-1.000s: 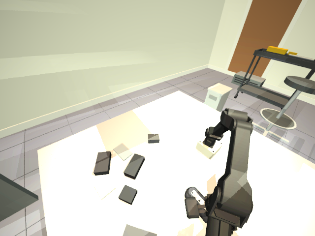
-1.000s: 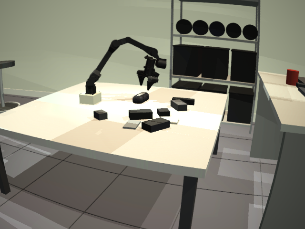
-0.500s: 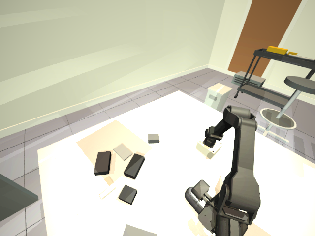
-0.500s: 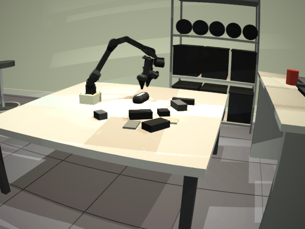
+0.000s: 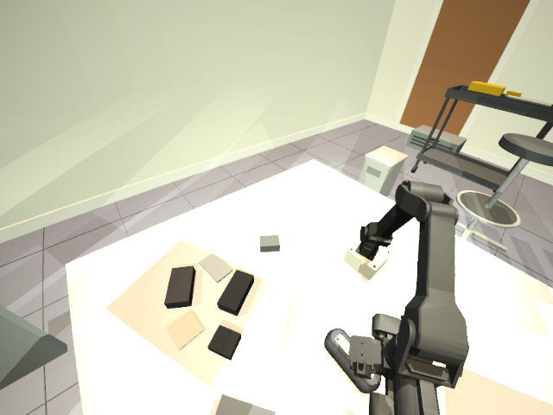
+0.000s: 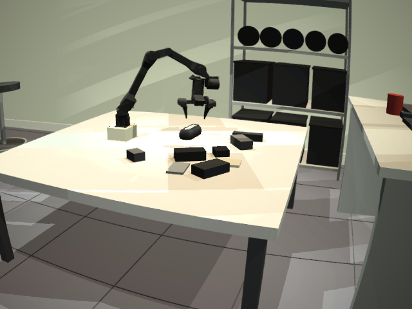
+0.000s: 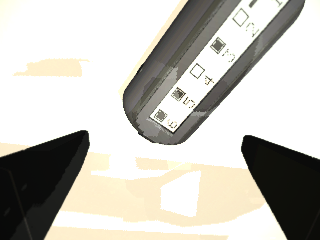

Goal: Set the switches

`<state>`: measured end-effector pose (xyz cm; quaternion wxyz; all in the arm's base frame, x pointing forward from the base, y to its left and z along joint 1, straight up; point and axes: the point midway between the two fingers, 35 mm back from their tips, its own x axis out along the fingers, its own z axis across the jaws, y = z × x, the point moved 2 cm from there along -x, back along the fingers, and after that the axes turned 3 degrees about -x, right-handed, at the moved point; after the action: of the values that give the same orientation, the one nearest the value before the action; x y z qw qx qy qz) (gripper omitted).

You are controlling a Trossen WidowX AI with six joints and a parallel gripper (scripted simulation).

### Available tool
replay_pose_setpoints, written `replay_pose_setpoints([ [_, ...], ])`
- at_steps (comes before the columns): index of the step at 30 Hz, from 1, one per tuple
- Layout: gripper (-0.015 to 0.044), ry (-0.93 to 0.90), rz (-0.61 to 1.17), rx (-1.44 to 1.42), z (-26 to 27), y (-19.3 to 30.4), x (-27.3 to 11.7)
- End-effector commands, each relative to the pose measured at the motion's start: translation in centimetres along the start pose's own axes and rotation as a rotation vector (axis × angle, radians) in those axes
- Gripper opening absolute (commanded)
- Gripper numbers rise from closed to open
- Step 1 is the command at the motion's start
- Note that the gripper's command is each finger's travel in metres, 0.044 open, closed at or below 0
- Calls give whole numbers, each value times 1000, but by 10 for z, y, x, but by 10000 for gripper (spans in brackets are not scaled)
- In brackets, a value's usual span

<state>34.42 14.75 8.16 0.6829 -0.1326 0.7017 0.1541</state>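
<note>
The dark grey controller unit (image 5: pixel 333 339) (image 6: pixel 185 133) (image 7: pixel 159 75) lies on the bench with its white label (image 7: pixel 205 70) facing up, a long body with rounded ends. In the wrist view, squares 6, 5 and 3 are filled and squares 4 and 2 are empty. Square 1 is cut off at the top edge. The rocker switches are hidden. My gripper (image 6: pixel 195 118) (image 7: pixel 166 140) is open and empty, pointing down above the unit. In the wrist view the unit's number 6 end reaches between and just beyond the fingertips, and the rest runs to the upper right.
Dark blocks (image 5: pixel 180 287) (image 5: pixel 235 292) (image 5: pixel 225 341) and flat plates (image 5: pixel 215 266) (image 5: pixel 185 329) lie away from the unit. A small grey block (image 5: pixel 270 243) (image 6: pixel 135 154) stands apart. A grey module (image 6: pixel 241 141) and a dark bar (image 6: pixel 254 136) lie on the unit's other side.
</note>
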Motion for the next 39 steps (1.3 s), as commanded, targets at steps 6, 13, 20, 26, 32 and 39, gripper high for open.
replay_pose_setpoints([
  [6,440,-64,-22,617,-3,7,-3],
  [13,440,-64,-22,617,-3,7,-3],
  [20,440,-64,-22,617,-2,7,6],
  [26,440,-64,-22,617,-1,7,16],
  [32,440,-65,-22,617,0,6,26],
  [39,440,-65,-22,618,0,6,37],
])
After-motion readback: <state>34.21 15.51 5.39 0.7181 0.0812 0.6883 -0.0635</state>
